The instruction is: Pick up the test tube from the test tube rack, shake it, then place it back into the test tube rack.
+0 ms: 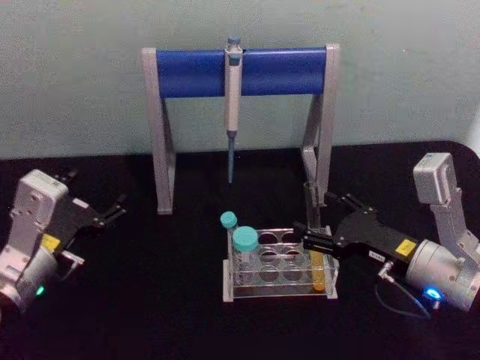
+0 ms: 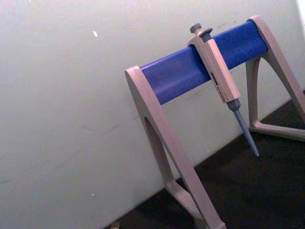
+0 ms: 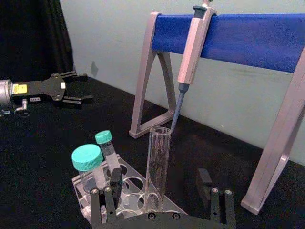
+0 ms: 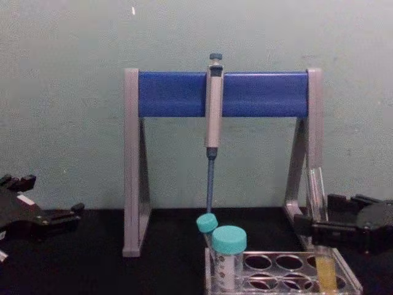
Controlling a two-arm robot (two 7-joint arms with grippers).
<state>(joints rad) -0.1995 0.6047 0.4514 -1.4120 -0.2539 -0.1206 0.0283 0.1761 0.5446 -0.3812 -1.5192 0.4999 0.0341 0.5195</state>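
Note:
The test tube [image 1: 311, 206] stands upright in a right-hand hole of the clear test tube rack [image 1: 266, 292], with yellow-orange liquid at its bottom. My right gripper [image 1: 312, 211] is open and straddles the tube's upper part, one finger on each side. In the right wrist view the test tube [image 3: 158, 162] rises between the fingers [image 3: 112, 177] with a gap on both sides, above the rack [image 3: 126, 191]. The chest view shows the tube [image 4: 317, 190] beside the right gripper [image 4: 318, 215]. My left gripper [image 1: 118, 210] rests open at the far left of the table.
Two teal-capped tubes [image 1: 244, 240] stand at the rack's left end. Behind the rack is a tall grey-and-blue pipette stand [image 1: 240, 71] with a pipette [image 1: 233, 105] hanging from it. The stand's right leg [image 1: 324, 150] is close behind the test tube.

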